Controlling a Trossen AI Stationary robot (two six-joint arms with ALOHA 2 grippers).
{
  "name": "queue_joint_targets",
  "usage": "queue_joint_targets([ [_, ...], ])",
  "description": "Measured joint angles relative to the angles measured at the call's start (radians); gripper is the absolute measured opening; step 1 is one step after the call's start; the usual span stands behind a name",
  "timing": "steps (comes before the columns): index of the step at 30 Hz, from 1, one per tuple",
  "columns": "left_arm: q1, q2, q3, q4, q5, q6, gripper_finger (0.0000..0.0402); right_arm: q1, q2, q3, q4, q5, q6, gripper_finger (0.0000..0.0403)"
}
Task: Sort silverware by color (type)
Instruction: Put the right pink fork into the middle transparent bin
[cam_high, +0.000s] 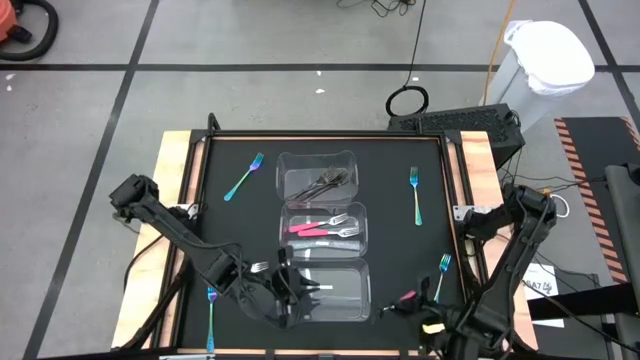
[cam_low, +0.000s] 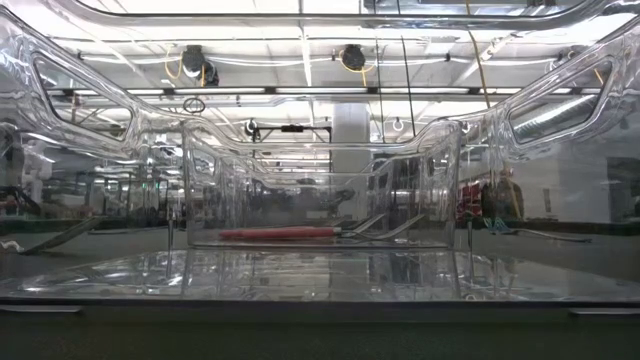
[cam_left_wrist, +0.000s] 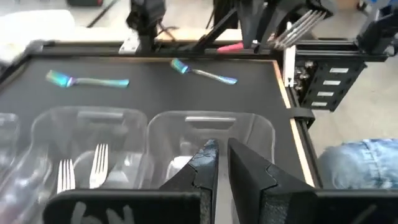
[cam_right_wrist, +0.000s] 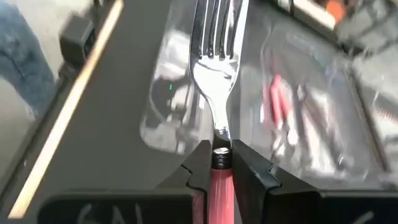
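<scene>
We had the right gripper (cam_right_wrist: 214, 163) pinched tight on the pink-handled fork (cam_right_wrist: 214, 74), gripping just where the handle meets the metal neck, tines pointing forward and held over the near right corner of the counter (cam_high: 230, 230). Its home, in our judgement, was the middle container (cam_high: 360, 228), where two pink forks (cam_high: 310, 229) already lay. Since the grip sat well back from the tines, we judged it best to carry the fork level, bring it in over the container's rim with the tines clear of the wall, line it up with the forks already there, and let go low so it would not bounce out. The left gripper (cam_left_wrist: 222, 168) hung over the near container (cam_high: 350, 300), fingers nearly together. That arm stood close to the route inward, so the right arm needed to approach from its own side. The far container (cam_high: 290, 165) held the dark grey forks (cam_high: 325, 181), and teal forks (cam_high: 243, 177) lay loose on the counter, well apart.
</scene>
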Motion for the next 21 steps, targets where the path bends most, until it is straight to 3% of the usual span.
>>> queue_joint_targets([
  [10, 0.006, 0.092, 0.000, 0.391, 0.019, 0.238, 0.0038, 0.034, -0.019, -0.057, 0.170, 0.019, -0.197, 0.0036],
  [21, -0.004, 0.115, 0.000, 0.431, 0.026, 0.181, 0.0038, 0.049, -0.058, -0.062, 0.195, -0.039, -0.351, 0.0036],
])
